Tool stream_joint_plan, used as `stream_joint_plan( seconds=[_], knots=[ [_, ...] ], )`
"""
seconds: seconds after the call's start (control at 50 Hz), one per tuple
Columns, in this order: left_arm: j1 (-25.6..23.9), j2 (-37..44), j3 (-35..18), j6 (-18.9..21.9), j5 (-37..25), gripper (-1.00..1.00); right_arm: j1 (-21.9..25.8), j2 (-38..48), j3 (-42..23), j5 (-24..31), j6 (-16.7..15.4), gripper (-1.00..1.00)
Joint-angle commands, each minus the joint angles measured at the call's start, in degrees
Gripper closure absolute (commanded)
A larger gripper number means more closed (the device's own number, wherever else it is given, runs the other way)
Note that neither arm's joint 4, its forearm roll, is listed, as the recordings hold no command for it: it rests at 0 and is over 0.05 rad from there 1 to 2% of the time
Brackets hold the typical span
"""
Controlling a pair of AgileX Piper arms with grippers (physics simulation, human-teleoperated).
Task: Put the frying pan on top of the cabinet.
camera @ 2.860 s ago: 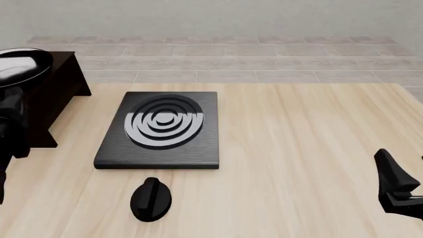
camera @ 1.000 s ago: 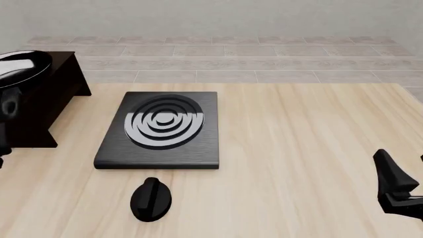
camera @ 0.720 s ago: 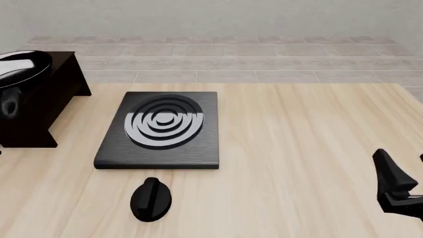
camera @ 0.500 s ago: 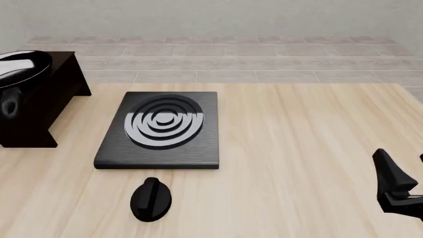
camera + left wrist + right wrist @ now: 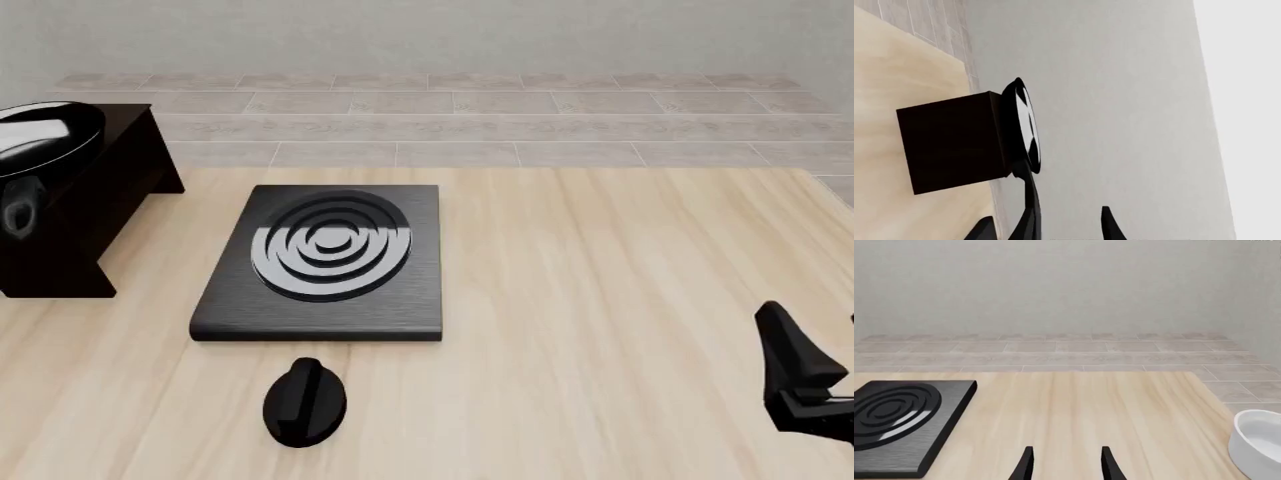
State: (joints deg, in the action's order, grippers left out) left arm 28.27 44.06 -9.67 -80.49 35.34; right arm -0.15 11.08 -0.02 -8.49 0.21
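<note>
The frying pan (image 5: 40, 135) rests on the flat top of the dark cabinet (image 5: 94, 200) at the table's far left, its glossy inside catching light. In the left wrist view the pan (image 5: 1024, 125) sits against the cabinet (image 5: 947, 142), and its long handle (image 5: 1030, 200) runs back between the spread fingers of my left gripper (image 5: 1047, 227), which is open and not clamping it. The left arm does not show in the front view. My right gripper (image 5: 801, 385) hangs low at the table's right edge, open (image 5: 1066, 465) with nothing between its fingers.
A flat black slab with silver rings (image 5: 327, 260) lies left of the table's middle, with a small black knob (image 5: 306, 402) in front of it. A white bowl (image 5: 1257, 440) stands at the far right in the right wrist view. Tiled floor runs behind the table.
The left arm, seen at the front view's left edge before, has drawn back out of that view. The pan has stayed on the cabinet. The right arm has not moved.
</note>
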Motion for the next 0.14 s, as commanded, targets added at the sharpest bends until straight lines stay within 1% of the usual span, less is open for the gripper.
stream_joint_plan(
  seconds=[0.02,0.04,0.08,0.1,0.12,0.14],
  knots=[
    [-1.0,-11.5,0.1,1.5,-10.5,-1.0,-0.2,-2.3,0.0,1.8,0.2,-1.0],
    [-2.8,-16.1,-0.8,3.1,-15.7,-1.0,-0.2,-2.3,0.0,1.6,0.2,-1.0],
    [-3.4,-19.3,-0.5,3.1,-18.3,-1.0,-0.3,-2.8,0.0,1.9,0.3,-1.0],
    [-3.4,-19.4,-0.5,3.1,-18.4,-1.0,-0.3,-2.8,0.0,2.0,0.3,-1.0],
    [-4.6,-22.0,-1.4,4.5,-22.0,-1.0,-0.3,-3.1,0.0,2.1,0.4,-1.0],
    [-4.3,-22.9,-0.8,4.0,-22.3,-1.0,-0.3,-3.5,0.0,2.3,0.4,-1.0]
  ],
)
